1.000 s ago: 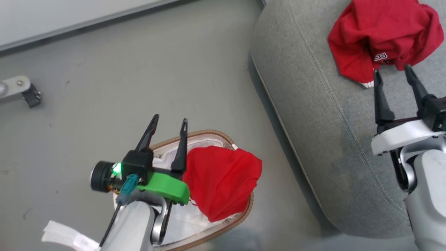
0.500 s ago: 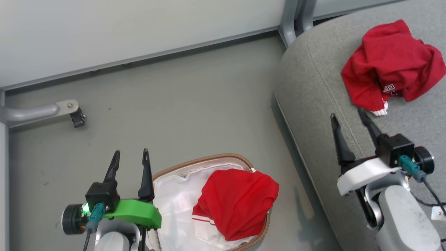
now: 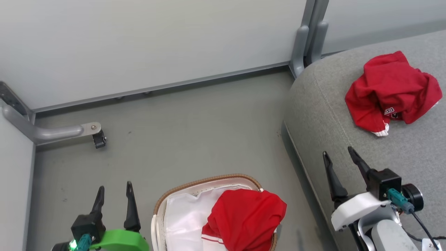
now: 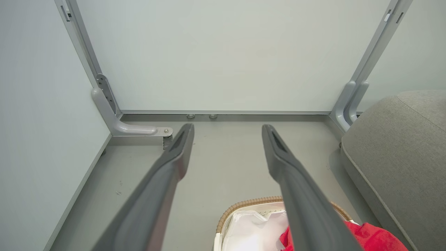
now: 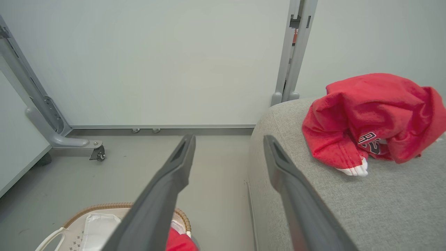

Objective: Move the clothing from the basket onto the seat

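- Left claw: both dark fingers are spread apart, with bare floor showing between them in the left wrist view. It holds nothing.
- Left claw position: above the floor on the robot's left of the basket, clear of the rim.
- Right claw: fingers are spread to a similar gap and it holds nothing.
- Right claw position: over the near left edge of the seat. The fingertips point towards the crumpled red garment but are apart from it.
- Crumpled red garment: lies bunched on the top face of the seat, towards its far side. A white cuff and a small white logo show on its near edge.
- Second red garment: sits in the basket, heaped on the side nearest the seat. Its fabric overlaps the brown woven rim there, and white stripes show along its lower left fold.
- White liner: exposed in the part of the basket nearest the left claw.
- Basket: stands on the floor between the left claw and the seat. A strip of floor is visible between the basket and the seat.
- Surroundings: a pale wall panel runs behind the floor. A grey metal post rises at the seat's far corner. A grey foot bracket with a small black caster stands at the far left.
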You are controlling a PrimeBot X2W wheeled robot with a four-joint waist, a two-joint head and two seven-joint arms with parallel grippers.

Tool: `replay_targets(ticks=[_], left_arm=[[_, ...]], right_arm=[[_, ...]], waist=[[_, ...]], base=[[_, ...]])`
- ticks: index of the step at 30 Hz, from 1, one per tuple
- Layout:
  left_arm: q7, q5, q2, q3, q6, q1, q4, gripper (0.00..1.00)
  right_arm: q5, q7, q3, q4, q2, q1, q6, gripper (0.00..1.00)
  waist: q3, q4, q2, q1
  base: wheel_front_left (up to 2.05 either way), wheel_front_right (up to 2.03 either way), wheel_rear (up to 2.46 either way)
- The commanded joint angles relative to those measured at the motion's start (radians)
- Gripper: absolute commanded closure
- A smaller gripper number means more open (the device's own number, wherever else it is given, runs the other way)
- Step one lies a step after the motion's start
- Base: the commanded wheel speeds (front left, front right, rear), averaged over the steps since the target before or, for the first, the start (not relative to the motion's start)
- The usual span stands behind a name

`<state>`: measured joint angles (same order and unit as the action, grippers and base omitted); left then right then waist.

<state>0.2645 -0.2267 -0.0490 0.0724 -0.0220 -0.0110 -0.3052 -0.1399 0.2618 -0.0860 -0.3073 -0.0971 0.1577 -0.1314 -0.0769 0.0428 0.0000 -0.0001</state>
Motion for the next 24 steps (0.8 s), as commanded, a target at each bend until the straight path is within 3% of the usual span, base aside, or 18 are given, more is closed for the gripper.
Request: replay_targets(ticks=[1, 14, 24], left_arm=[[0.0, -0.002, -0.003, -0.004, -0.001, 0.028, -0.002, 0.0], [0.0, -0.005, -0.003, -0.006, 0.012, 0.083, -0.017, 0.0], [0.0, -0.028, -0.003, 0.092, 0.038, 0.023, -0.087, 0.0]], right_arm=[[0.004, 0.004, 0.001, -0.004, 0.004, -0.025, 0.001, 0.0], [0.007, 0.004, -0.002, -0.019, 0.019, -0.082, 0.001, 0.0], [-0.012, 0.004, -0.017, 0.019, 0.003, -0.015, 0.001, 0.0]], waist=[[0.027, -0.009, 0.0, 0.0001], [0.05, -0.01, 0.0, 0.0001], [-0.031, 0.023, 0.0, 0.0001]], base=[[0.0, 0.0, 0.0], [0.0, 0.0, 0.0], [0.0, 0.0, 0.0]])
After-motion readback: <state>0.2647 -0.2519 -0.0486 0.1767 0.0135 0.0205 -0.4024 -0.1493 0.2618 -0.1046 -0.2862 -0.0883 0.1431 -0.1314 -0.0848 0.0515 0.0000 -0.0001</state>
